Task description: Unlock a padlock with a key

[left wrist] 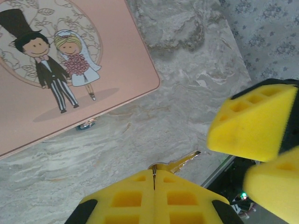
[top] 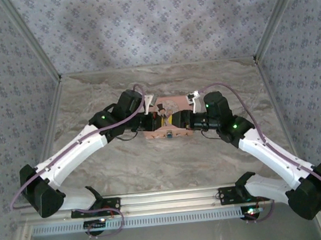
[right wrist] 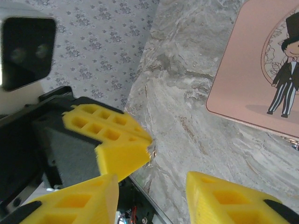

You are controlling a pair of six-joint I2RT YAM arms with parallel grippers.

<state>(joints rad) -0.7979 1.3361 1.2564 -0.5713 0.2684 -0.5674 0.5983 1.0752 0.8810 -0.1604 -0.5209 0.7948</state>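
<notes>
My left gripper [left wrist: 154,176] is clamped on the key [left wrist: 181,161] (its blade pokes out). The right gripper [right wrist: 152,198] is close beside it, fingers apart. The padlock [top: 167,134] sits at the pink tin's [left wrist: 117,60] near edge.

We saw a grey, marble-veined worktop [top: 170,164] enclosed on three sides by walls [top: 141,26] papered pale blue-grey with a small floral print. Metal posts [top: 31,38] marked the back corners, an aluminium rail [top: 173,196] ran along the near edge, and the light was soft and even.
</notes>
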